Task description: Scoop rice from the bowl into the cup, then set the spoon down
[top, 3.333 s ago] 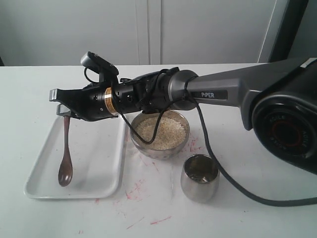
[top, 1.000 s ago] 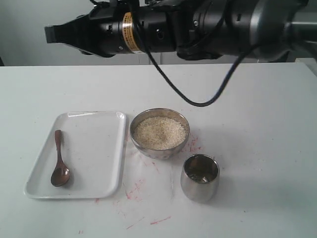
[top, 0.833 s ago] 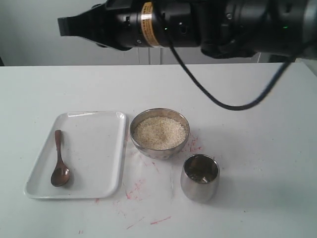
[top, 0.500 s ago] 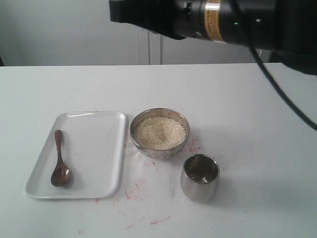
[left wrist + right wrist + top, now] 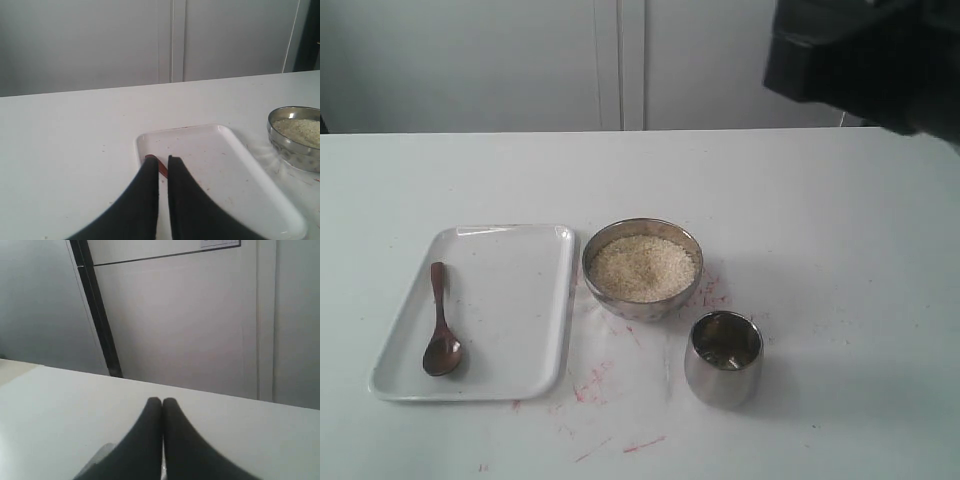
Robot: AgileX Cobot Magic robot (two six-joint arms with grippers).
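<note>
The dark wooden spoon [image 5: 441,330] lies lengthwise in the white tray [image 5: 510,300], scoop toward the front, and nothing touches it. To the tray's right stands the steel bowl [image 5: 642,300], full of rice [image 5: 643,266]. The steel cup [image 5: 723,360] stands in front of the bowl to the right, with something pale at its bottom. My right arm [image 5: 870,55] is a dark blur at the top right, high above the table. My right gripper [image 5: 162,400] is shut and empty. My left gripper [image 5: 163,159] is shut to a thin slit, well above the table before the tray [image 5: 225,160], with the spoon's [image 5: 162,168] handle end just beyond.
The bowl [image 5: 295,145] sits to one side of the tray in the left wrist view. Red marks stain the white table [image 5: 610,380] around the bowl and cup. A pale wall with panel doors [image 5: 620,60] stands behind the table.
My right gripper held the spoon over the tray, let it go, then rose and swung right. The spoon now lies in the tray; the arm is nearly out of view.
</note>
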